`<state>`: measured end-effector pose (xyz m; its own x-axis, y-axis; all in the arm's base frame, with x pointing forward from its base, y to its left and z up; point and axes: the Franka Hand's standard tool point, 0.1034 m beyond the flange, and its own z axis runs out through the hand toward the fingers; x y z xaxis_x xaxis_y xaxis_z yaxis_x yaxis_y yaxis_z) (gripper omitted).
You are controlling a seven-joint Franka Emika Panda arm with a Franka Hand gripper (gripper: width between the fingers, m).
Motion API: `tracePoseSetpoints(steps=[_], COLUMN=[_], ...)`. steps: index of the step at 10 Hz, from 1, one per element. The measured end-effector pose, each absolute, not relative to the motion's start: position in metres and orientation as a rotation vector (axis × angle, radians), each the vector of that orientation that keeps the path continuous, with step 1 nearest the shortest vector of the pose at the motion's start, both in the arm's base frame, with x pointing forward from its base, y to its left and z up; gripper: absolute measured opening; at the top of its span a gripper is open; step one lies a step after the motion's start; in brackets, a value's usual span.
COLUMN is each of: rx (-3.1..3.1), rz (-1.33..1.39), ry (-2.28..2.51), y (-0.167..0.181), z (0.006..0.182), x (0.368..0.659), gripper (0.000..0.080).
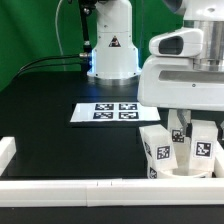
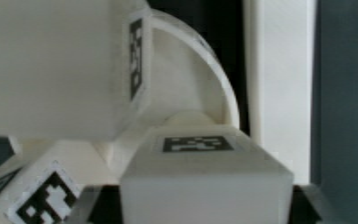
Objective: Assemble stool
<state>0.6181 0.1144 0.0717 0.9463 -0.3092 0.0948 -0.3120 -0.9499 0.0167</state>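
Observation:
In the exterior view my gripper (image 1: 187, 135) hangs low at the right, down among the stool's parts. The white legs (image 1: 158, 150) with black-and-white tags stand upright on the round seat (image 1: 186, 174) near the front rail. In the wrist view my gripper (image 2: 197, 205) is shut on a white blocky leg (image 2: 202, 170) whose tag faces the camera. The dark fingers (image 2: 105, 202) press on both its sides. The seat's curved rim (image 2: 69, 80) lies just beyond the leg. Another tagged leg (image 2: 34, 195) shows beside it. The held leg's lower end is hidden.
The marker board (image 1: 105, 112) lies on the black table at the middle. The robot base (image 1: 110, 45) stands at the back. Long white border rails run along the front (image 1: 80, 188) and the exterior view's left edge (image 1: 6, 150).

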Motion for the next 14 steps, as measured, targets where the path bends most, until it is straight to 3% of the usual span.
tracePoseSetpoints(steps=[4, 8, 12, 14], rx=[2.695, 2.507, 1.633, 1.617], rz=[0.105, 0.087, -0.048, -0.067], ry=[-1.754, -2.029, -2.866, -2.889], y=[0.125, 0.125, 0.119, 0.122], z=[0.076, 0.075, 0.081, 0.078], x=[0.624, 0.624, 0.631, 0.629], gripper=[0.0333, 0.0334, 0.0334, 0.0334])
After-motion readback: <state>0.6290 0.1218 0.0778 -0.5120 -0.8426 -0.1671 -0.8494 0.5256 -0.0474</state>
